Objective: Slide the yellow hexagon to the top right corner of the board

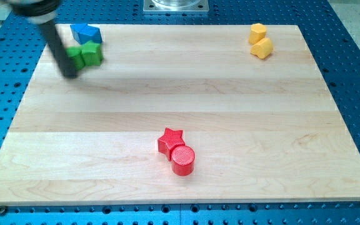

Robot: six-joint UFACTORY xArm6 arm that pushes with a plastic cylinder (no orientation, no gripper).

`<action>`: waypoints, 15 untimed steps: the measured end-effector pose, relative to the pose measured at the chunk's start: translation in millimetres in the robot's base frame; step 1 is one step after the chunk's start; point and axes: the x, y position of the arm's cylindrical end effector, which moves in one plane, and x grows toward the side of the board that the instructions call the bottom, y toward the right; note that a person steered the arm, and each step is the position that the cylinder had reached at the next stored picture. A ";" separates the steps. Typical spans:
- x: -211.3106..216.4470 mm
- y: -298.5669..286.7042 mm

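Two yellow blocks sit near the board's top right corner. The upper one looks like the yellow hexagon. The lower yellow block touches it just below. My tip is at the view's top left, far from both yellow blocks. It rests just left of a green block. The rod slants up to the view's top left and is blurred.
A blue block sits directly above the green block at the top left. A red star and a red cylinder touch each other at the bottom centre. The wooden board lies on a blue perforated table.
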 end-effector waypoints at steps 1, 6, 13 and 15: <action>31.5 -12.8; 51.4 133.2; -141.6 314.6; -76.7 364.7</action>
